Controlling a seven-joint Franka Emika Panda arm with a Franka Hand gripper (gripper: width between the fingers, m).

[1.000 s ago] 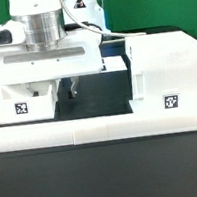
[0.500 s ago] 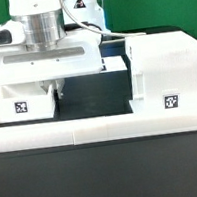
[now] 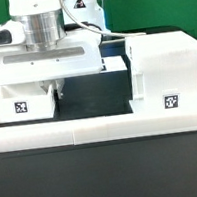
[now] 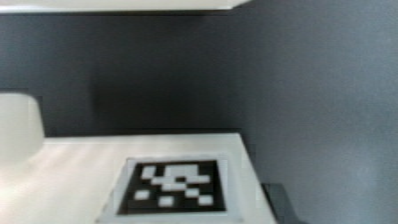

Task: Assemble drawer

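The gripper [image 3: 59, 89] is low against the tray [image 3: 39, 104], on the exterior view's left of the housing [image 3: 163, 66]. It has closed, most likely on something.

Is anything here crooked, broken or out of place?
Nothing stands out. The small tray sits flat at the exterior view's left, the tall housing stands upright at its right, and the long white rail lies straight in front of both. No damage shows.

No readable text; only coded tags [image 3: 22, 109] on tray [image 3: 41, 101], housing and the white plate behind.
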